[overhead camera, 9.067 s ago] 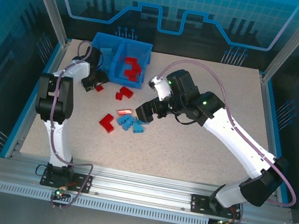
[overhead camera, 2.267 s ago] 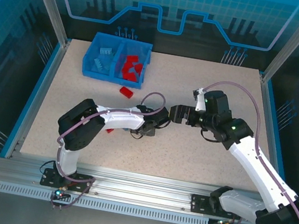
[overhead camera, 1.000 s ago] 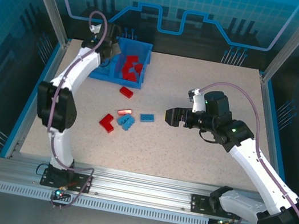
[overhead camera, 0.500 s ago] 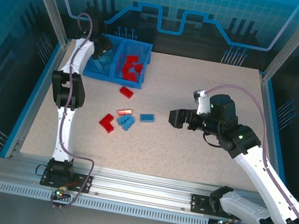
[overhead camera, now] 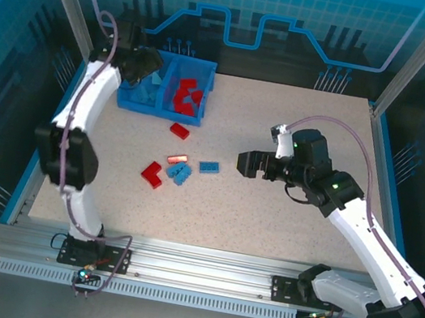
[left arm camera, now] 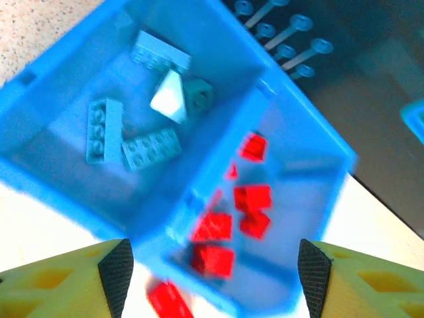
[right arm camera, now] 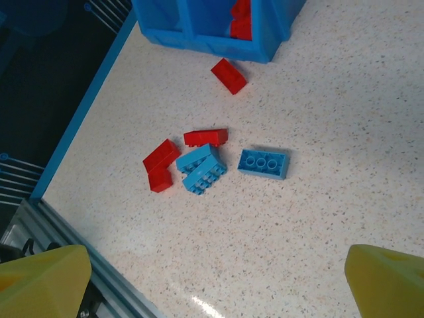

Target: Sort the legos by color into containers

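Note:
The blue bin stands at the table's back left. In the left wrist view its left compartment holds several light blue legos and its right compartment several red legos. My left gripper hangs open above the bin, nothing between its fingers. On the table lie a red brick, a second red brick, an L-shaped red piece, two touching blue bricks and a single blue brick. My right gripper is open, right of that brick.
An aluminium rail runs along the near edge, and blue frame strips border the table's sides. The right wrist view has bare speckled tabletop between the bricks and the right gripper.
My left arm has swung from the table's middle back to the bin and hangs open over it. The single blue brick now lies alone. My right gripper has moved right, away from the bricks.

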`<action>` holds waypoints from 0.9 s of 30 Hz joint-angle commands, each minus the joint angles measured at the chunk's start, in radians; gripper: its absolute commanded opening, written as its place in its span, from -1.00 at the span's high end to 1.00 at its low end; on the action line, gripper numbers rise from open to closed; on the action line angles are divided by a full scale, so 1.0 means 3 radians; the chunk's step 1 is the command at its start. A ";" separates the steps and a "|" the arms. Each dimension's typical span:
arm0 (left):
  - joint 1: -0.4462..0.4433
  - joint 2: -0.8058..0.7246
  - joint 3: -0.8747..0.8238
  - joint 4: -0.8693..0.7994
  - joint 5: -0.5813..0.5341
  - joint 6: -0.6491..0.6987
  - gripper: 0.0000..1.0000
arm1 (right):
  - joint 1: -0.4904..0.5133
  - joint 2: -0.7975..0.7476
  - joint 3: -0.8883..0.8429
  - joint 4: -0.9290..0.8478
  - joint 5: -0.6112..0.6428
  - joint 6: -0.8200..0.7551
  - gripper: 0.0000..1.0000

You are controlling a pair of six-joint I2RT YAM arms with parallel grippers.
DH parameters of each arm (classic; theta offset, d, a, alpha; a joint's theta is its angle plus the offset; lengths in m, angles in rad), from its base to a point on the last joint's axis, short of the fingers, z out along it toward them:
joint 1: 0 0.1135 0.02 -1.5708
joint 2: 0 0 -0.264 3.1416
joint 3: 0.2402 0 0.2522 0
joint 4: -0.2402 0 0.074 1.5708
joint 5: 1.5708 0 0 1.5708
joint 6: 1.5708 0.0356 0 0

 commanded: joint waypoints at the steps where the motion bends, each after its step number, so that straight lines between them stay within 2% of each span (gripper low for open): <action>1: -0.0513 -0.0536 -0.0612 0.0251 -0.0319 0.0081 -0.41 | 0.0037 0.0002 0.0037 0.0089 0.0201 0.0048 -1.00; 3: -0.0876 -0.0756 -0.0948 0.0297 -0.0572 0.0081 -0.41 | 0.0035 -0.0015 0.0007 0.0093 0.0270 0.0066 -1.00; 6: -0.1359 -0.0820 -0.1234 0.0224 -0.0855 0.0036 -0.41 | -0.0003 -0.0049 -0.0028 0.0105 0.0314 0.0090 -1.00; 12: -0.1960 -0.0466 -0.1482 0.0096 -0.0956 -0.0343 -0.46 | -0.0058 -0.0123 -0.0093 0.0081 0.0342 0.0124 -1.00; 17: -0.2153 -0.0052 -0.1463 0.0138 -0.1054 -0.0542 -0.59 | -0.0092 -0.0174 -0.0123 0.0050 0.0334 0.0140 -1.00; 23: -0.2162 0.0467 -0.1264 0.0063 -0.1201 -0.0559 -0.66 | -0.0128 -0.0247 -0.0127 -0.0034 0.0337 0.0101 -1.00; 27: -0.2162 0.0704 -0.1179 0.0138 -0.1091 -0.0530 -0.67 | -0.0164 -0.0327 -0.0170 -0.0046 0.0361 0.0105 -1.00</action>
